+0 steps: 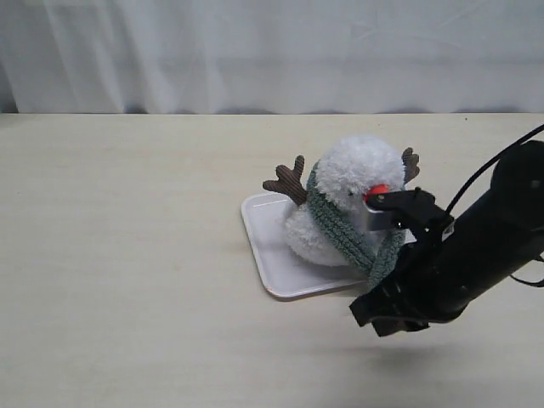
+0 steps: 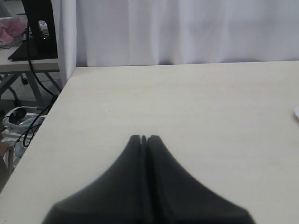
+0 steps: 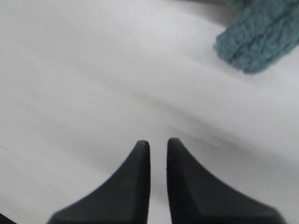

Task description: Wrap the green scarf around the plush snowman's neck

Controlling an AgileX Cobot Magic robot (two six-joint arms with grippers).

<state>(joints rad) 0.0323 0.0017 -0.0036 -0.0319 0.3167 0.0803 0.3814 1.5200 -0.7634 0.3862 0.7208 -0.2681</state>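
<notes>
Pale wooden table (image 1: 127, 255), white curtain (image 1: 255, 51)

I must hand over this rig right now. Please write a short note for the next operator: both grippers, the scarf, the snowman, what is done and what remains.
Left gripper: shut, empty, over the table.
Right gripper: fingers a narrow gap apart, holding nothing, near one end of the green scarf.
The plush snowman sits on the white tray. The scarf crosses its neck, with one end hanging in front.
Done: the scarf appears wrapped.
Left: check the back, which is hidden here, and retract the right arm.
</notes>
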